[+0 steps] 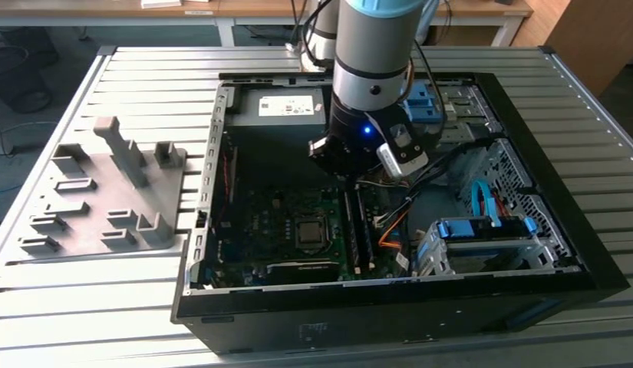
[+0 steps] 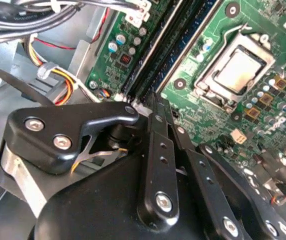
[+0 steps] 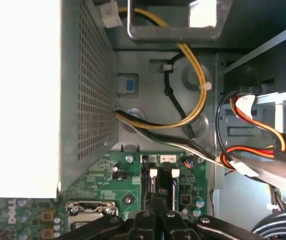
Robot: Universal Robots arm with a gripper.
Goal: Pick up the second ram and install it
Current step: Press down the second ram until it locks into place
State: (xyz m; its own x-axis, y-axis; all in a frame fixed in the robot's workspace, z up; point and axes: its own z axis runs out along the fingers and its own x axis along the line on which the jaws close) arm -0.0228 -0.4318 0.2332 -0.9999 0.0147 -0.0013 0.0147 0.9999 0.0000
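While the slatted metal counter carries everything, the largest item on it is the open black computer case, lying on its side with its interior exposed. Toward the exterior view's left sits a grey plastic fixture tray with upright holders. Arm reaches down into the case from above. Inside: green motherboard with the CPU socket and its metal retention frame; grey perforated power supply housing; bundle of yellow, black and red cables.

End effector sits directly over the long black memory slots, beside the socket. Its black fingers are drawn close together, tips at the slot end. Whether they clamp anything cannot be told.

Second ram: a dark blue strip lies along the slots, apparently seated; not certain.
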